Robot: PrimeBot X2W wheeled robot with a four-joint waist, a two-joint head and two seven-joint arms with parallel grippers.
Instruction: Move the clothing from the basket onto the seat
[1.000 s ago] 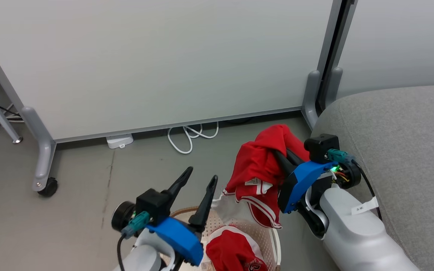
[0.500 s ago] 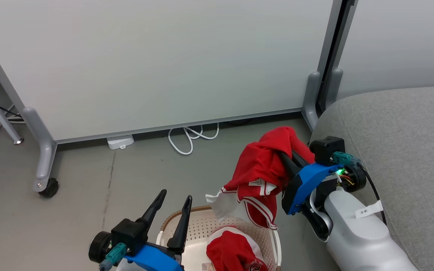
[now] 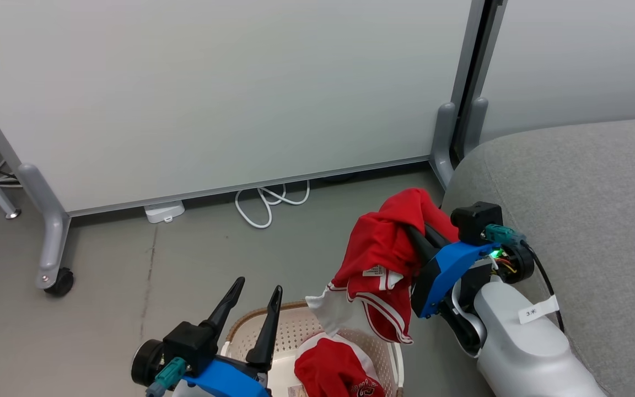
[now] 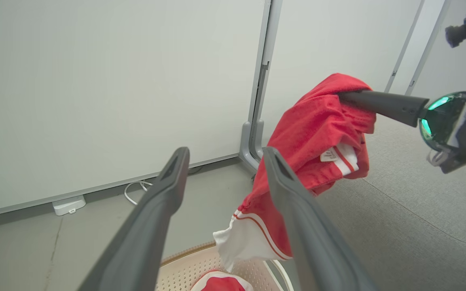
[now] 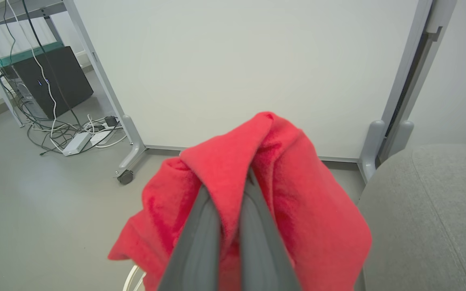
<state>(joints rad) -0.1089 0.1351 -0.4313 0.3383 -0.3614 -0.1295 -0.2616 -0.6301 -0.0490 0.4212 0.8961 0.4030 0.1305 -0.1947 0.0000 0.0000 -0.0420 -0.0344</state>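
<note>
The left claw [image 3: 258,285], empty and wide, had drawn back low over the basket [image 3: 290,331]. The right claw [image 3: 412,234] stayed clamped on the red shirt [image 3: 381,248], hanging just beside the sofa [image 3: 587,209], seemingly ready for placing.

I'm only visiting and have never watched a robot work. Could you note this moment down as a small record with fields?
Right hand: shut on a red garment with white trim, held in the air
Held garment: hangs above the basket, next to the grey sofa
Left hand: open, holding nothing, at the basket's left side
Basket: on the floor, with another red garment inside
Sofa: no clothing on the part in view
Background: white cable on the floor
</note>
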